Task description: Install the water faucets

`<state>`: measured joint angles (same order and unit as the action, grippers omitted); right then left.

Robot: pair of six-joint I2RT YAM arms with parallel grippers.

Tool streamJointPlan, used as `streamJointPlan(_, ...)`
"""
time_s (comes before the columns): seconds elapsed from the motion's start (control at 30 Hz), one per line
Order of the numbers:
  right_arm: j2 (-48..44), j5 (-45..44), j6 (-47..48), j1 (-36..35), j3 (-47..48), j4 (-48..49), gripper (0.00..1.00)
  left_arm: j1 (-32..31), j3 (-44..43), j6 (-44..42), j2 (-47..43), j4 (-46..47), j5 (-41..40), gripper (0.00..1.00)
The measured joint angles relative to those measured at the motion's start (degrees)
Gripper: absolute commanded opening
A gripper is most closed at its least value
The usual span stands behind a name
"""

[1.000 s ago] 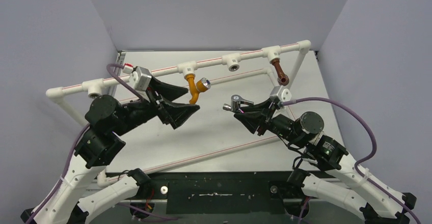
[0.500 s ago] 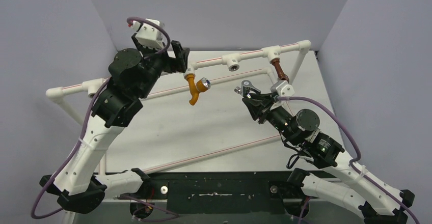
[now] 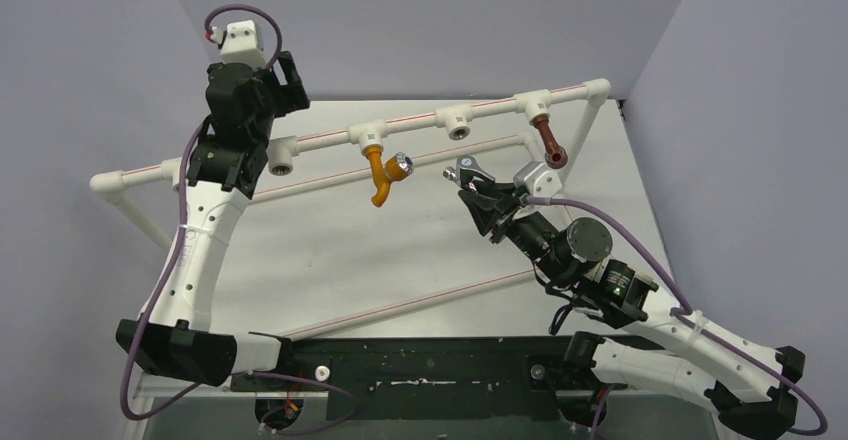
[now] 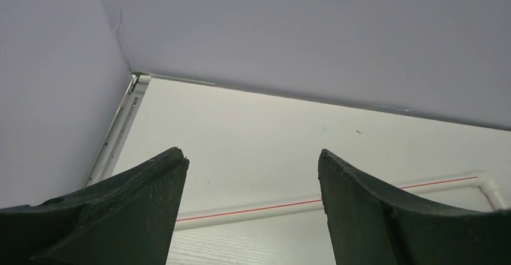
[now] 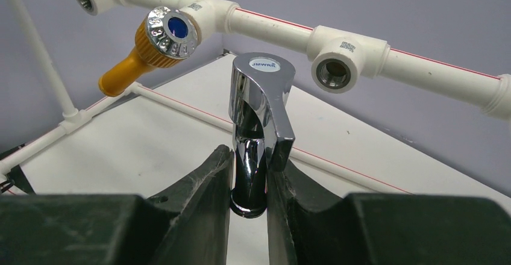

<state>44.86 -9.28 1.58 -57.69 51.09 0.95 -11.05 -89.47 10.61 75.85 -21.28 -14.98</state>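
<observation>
Since a second ago our left arm has swung up toward the back-left corner, its hand (image 4: 253, 164) wide open and empty, while our right hand (image 5: 250, 156) has carried the silver faucet (image 5: 260, 111) closer to the white pipe (image 5: 422, 63). We clamp the faucet's stem between both fingers, its long axis running out along them, inlet end leading. The orange faucet (image 3: 377, 173) and brown faucet (image 3: 549, 141) already hang from their fittings. Between them, the empty socket (image 5: 333, 72) lies just beyond our faucet, up and right; our right arm is far nearer.
</observation>
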Motion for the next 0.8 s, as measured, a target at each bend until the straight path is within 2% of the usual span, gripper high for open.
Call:
streamJointPlan(0.2,1.11,-6.51,1.68,-2.60,-1.36,2.73,0.00,0.28,8.28,0.26,0.59,2.51,-3.13,0.77)
streamJointPlan(0.53,1.92,-18.23,2.86,-2.91,-6.32,7.54,0.00,0.02,12.92,2.73,-2.29,9.49,-7.58,0.75)
streamJointPlan(0.8,3.19,-21.66,4.52,-2.91,-8.11,13.05,0.00,-1.27,15.96,5.31,-4.76,12.59,-10.93,0.75)
